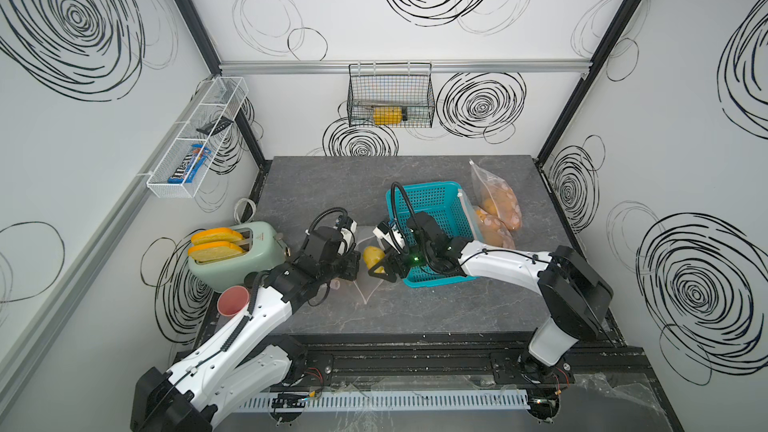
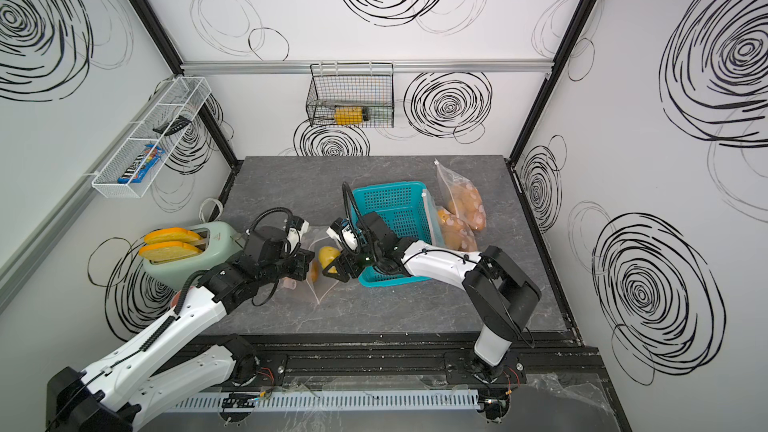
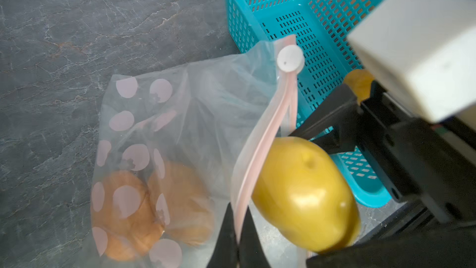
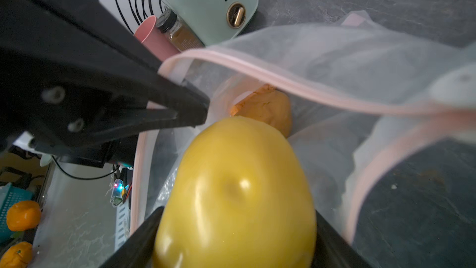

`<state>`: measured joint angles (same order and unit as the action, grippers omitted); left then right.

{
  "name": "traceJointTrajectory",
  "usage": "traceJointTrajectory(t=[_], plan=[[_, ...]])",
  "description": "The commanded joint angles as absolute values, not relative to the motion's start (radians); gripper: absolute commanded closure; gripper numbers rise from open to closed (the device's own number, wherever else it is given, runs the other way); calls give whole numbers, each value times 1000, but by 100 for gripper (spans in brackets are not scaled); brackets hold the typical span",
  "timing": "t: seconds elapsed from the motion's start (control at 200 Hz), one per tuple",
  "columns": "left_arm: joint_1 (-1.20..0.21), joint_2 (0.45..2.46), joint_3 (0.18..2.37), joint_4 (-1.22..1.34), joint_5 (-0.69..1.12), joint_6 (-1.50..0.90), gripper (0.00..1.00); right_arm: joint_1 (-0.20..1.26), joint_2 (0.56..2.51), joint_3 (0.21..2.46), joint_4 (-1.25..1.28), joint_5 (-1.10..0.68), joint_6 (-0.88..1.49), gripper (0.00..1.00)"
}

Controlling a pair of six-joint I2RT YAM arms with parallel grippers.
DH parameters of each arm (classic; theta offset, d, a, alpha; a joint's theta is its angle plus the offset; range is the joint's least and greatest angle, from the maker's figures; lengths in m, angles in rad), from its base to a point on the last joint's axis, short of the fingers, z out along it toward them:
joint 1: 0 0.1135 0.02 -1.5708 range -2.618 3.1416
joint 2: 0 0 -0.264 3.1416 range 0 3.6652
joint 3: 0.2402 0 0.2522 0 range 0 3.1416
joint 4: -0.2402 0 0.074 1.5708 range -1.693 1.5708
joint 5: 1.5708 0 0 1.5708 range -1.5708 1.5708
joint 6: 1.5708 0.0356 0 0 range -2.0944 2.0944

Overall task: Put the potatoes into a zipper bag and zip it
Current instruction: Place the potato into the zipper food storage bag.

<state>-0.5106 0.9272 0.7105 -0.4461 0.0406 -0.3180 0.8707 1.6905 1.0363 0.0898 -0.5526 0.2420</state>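
My right gripper (image 4: 237,228) is shut on a pale yellow potato (image 4: 237,197), which hangs at the mouth of a clear zipper bag (image 3: 159,130) with pink dots. In both top views this potato (image 1: 373,256) (image 2: 327,256) sits between the two grippers, left of the basket. My left gripper (image 3: 240,217) is shut on the bag's pink zip rim (image 3: 270,130) and holds the mouth up. The white slider (image 3: 289,59) sits at the rim's far end. Two orange-brown potatoes (image 3: 128,210) lie inside the bag.
A teal basket (image 1: 428,201) stands right of the bag, under my right arm. Two filled bags (image 1: 498,205) lie beyond it. At the left are a mint toaster (image 1: 241,259) with toast, a pink cup (image 1: 232,301) and a spice jar (image 4: 177,29).
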Motion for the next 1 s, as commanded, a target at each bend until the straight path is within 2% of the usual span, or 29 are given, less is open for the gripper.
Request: traceJointTrajectory(t=[0.0, 0.19, 0.455, 0.746, 0.991], plan=[[-509, 918, 706, -412, 44, -325, 100, 877, 1729, 1118, 45, -507, 359, 48], [-509, 919, 706, -410, 46, -325, 100, 878, 1818, 1242, -75, -426, 489, 44], [-509, 916, 704, -408, 51, -325, 100, 880, 1845, 1278, -42, -413, 639, 35], [-509, 920, 704, -408, 52, -323, 100, 880, 1814, 1280, -4, -367, 697, 25], [-511, 921, 703, -407, 54, -324, 100, 869, 1780, 1276, -7, -408, 661, 17]])
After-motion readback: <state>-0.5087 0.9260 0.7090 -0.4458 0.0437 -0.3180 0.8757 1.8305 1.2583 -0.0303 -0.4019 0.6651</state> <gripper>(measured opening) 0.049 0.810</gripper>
